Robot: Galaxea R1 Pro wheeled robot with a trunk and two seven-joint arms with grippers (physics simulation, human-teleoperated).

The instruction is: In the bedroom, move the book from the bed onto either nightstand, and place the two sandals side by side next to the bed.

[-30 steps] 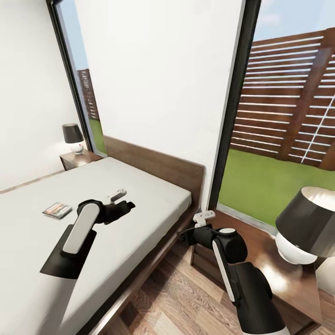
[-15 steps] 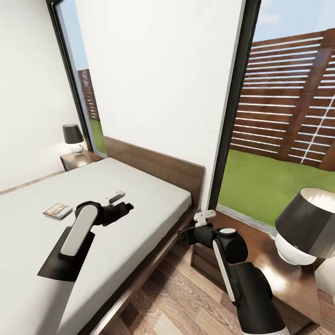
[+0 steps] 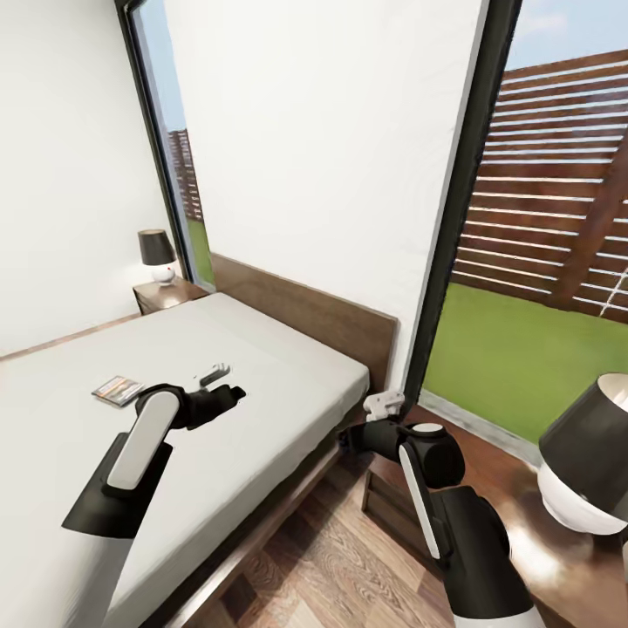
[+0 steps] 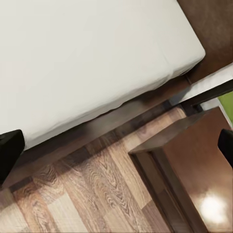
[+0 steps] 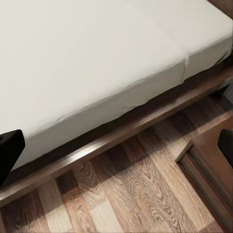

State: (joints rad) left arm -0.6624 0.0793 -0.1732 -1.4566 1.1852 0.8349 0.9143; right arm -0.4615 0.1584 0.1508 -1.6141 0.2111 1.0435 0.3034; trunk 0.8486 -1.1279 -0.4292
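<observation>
Head view, near to far: my right gripper hangs at lower centre over the gap between the bed and the near nightstand. My left gripper hovers over the mattress left of centre. The book lies flat on the mattress just left of those fingers, apart from them. Both pairs of fingers are spread open. A second nightstand with a lamp stands far left.

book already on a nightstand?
No, the book lies on the bed, left of the left gripper.
</observation>
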